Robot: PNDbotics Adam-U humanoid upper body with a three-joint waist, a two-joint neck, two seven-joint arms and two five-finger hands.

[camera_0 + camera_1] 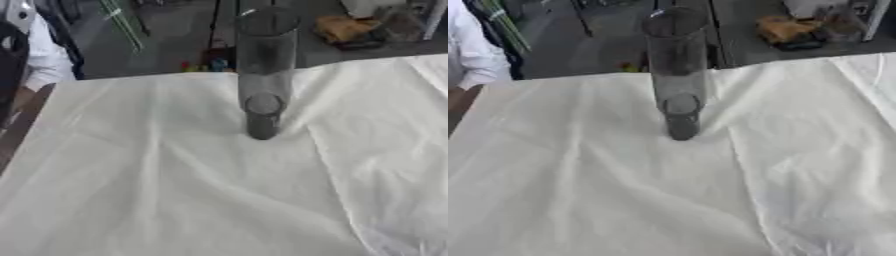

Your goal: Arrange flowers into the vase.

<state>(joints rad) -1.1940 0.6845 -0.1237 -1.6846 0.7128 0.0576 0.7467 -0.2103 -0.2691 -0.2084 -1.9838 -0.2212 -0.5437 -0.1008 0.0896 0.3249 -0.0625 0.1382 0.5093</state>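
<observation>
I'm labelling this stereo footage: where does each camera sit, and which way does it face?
Left eye view: in the robot's head, looking down at the clear vase on the white cloth; part of a robot arm shows at the upper left edge.
Right eye view: beside it in the head, same downward look; no robot body shows.
Both share the vase, cloth and floor beyond.

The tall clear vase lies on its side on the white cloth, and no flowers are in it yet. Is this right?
Not quite. The vase stands upright on the white cloth, as the left eye view shows. The rest is right: it holds no flowers.
</observation>
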